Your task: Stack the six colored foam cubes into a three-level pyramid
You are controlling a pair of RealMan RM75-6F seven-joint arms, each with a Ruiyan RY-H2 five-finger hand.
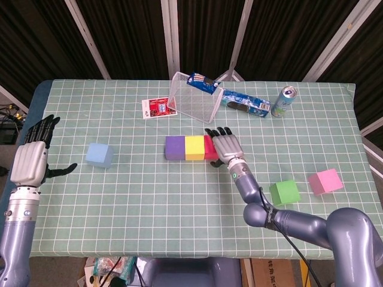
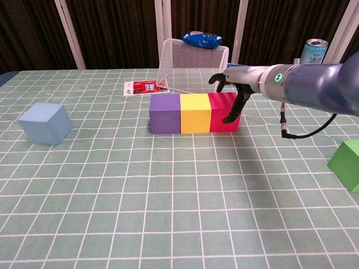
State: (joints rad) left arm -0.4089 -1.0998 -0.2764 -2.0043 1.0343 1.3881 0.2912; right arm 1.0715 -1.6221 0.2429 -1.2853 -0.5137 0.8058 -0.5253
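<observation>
Foam cubes lie scattered over a green checked table (image 1: 179,197). At the centre of the head view, a purple cube (image 1: 175,147), a yellow cube (image 1: 194,147) and a red cube (image 1: 209,146) sit touching in one row, purple at the left and red at the right. The right hand (image 1: 226,145) hangs over the red cube's right end; in the chest view its fingers (image 2: 233,107) reach left above the cube's back edge, thumb low against the face. Whether it actually clamps the red cube cannot be told; the fingers look parted rather than clenched. A blue cube (image 1: 99,154) stands alone at left centre, well apart from the row. A green cube (image 1: 284,192) and a pink cube (image 1: 325,181) sit near each other at the lower right. The left hand (image 1: 32,161) hovers at the far left edge of the head view, released, fingers apart and pointing up, holding nothing. In the upper middle, a tipped wire mesh basket (image 1: 192,101) carries a blue snack packet (image 1: 203,82) on top. A small red card (image 1: 158,108) lies just left of the basket, another blue packet (image 1: 246,104) to its right, and a drinks can (image 1: 283,101) stands further right.
</observation>
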